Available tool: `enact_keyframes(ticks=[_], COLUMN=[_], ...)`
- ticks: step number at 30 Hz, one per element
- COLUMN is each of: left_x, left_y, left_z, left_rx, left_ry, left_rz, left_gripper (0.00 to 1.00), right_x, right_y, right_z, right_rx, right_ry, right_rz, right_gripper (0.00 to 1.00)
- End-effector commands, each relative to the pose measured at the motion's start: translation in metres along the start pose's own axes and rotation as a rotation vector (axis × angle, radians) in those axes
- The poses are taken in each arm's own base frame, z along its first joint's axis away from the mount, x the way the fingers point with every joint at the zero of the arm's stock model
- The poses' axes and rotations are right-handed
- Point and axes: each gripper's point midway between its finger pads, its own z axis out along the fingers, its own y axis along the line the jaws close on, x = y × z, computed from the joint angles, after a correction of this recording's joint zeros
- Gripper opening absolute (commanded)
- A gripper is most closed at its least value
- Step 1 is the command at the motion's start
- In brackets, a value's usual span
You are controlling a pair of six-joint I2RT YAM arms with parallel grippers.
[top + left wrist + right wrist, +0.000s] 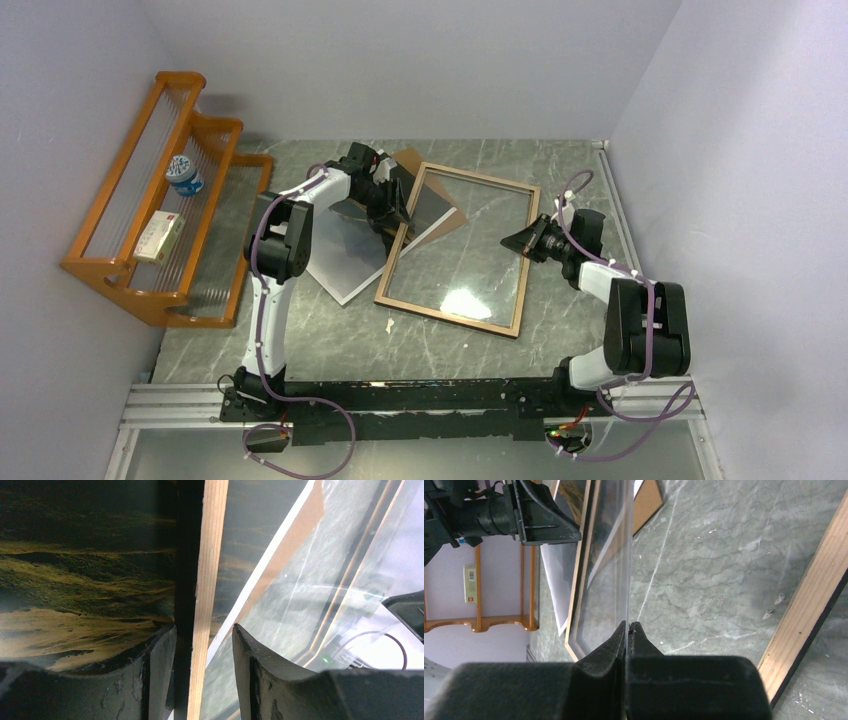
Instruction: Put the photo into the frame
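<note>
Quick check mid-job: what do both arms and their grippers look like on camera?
The left arm and right arm have white shells with black joints; purple cables loop along them. The left gripper and right gripper carry black, scuffed, tapering fingers.

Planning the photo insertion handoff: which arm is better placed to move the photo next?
Left. The left gripper, jaws open, straddles a rail of the frame, with the photo right beside it. The right gripper is shut on the clear pane, across the frame from the photo.
</note>
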Motion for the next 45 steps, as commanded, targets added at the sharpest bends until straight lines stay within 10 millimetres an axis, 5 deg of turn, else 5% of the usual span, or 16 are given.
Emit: enact_keyframes(ticks=[1, 16, 28, 45], left_x=[0.017, 0.019, 0.02, 0.021], left_y=[0.019, 0.02, 0.022, 0.022], left_z=[0.013, 0.014, 0.016, 0.017], left_rx=[-0.054, -0.059, -0.061, -0.057], left_ry=[0.048, 0.053, 0.06, 0.062], left_rz=[-0.01, -0.012, -0.016, -0.023], left_gripper=[0.51, 0.51, 0.5, 0.5], right_x=[-0.019, -0.01, -0.023, -0.027], right_y=[0.004, -0.016, -0.002, -0.01], right_z=[0.008, 0.019, 0.015, 0.021], right_rx=[-0.015, 0.025, -0.034, -0.019], right_ry=[-0.04, -0.025, -0.118, -0.128], right_rz=[-0.044, 0.032, -0.058, -0.035], right_gripper=[0.0, 0.04, 0.0, 0.0])
